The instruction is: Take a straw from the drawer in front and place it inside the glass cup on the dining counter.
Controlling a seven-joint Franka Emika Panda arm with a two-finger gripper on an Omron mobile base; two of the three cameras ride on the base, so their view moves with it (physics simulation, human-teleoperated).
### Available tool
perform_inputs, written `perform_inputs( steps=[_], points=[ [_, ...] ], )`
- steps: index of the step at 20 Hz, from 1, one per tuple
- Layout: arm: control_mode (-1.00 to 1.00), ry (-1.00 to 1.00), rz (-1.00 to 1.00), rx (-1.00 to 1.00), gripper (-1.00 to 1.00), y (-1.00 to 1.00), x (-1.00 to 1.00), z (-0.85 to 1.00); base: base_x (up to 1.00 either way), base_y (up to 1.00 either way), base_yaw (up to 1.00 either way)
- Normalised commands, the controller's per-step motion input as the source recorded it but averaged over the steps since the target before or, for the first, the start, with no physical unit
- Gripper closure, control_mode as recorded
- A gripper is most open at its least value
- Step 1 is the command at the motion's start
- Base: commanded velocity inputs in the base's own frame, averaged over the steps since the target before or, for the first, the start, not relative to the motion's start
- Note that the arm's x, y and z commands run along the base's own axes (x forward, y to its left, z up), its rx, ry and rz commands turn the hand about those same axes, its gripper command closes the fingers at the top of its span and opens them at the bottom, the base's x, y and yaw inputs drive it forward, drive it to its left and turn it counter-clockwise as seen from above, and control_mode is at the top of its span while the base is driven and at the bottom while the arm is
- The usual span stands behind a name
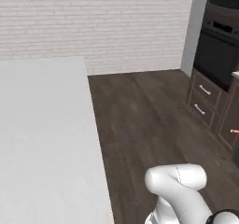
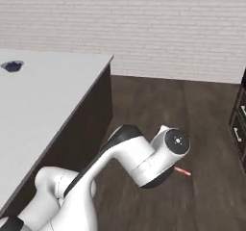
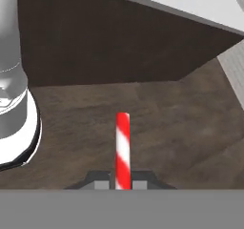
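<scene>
My gripper (image 3: 122,182) is shut on the red-and-white striped straw (image 3: 122,149), which rises straight up between the two finger tips in the hand view. Beyond it are the wooden floor and the dark brown side of the dining counter (image 3: 119,42). From the right base camera, the straw's red end (image 2: 183,171) pokes out from behind the wrist, low over the floor. The dining counter's white top (image 2: 43,105) spreads to the left of the arm, also seen as the counter top (image 1: 42,139). The glass cup is out of view. I cannot tell which is the task's drawer.
A grey bowl of blue berries (image 2: 12,66) sits at the counter's far left. Dark cabinets with two shut drawers (image 1: 203,90) and a wall oven (image 1: 219,45) line the right side. Wooden floor (image 1: 140,115) runs between counter and cabinets to a white brick wall.
</scene>
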Motion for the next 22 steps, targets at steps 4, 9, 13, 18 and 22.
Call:
perform_inputs(
  steps=[4,9,13,18,22],
  points=[
    [1.00,0.00,0.00,0.00,1.00,0.00,0.00,0.00,0.12,-0.22,0.60],
    [1.00,0.00,0.00,0.00,1.00,0.00,0.00,0.00,0.02,-0.29,0.55],
    [1.00,0.00,0.00,0.00,1.00,0.00,0.00,0.00,0.55,-0.58,0.50],
    [1.00,0.00,0.00,0.00,1.00,0.00,0.00,0.00,0.82,-0.72,0.42],
    [1.00,0.00,0.00,0.00,1.00,0.00,0.00,0.00,0.91,-0.74,0.38]
  ],
)
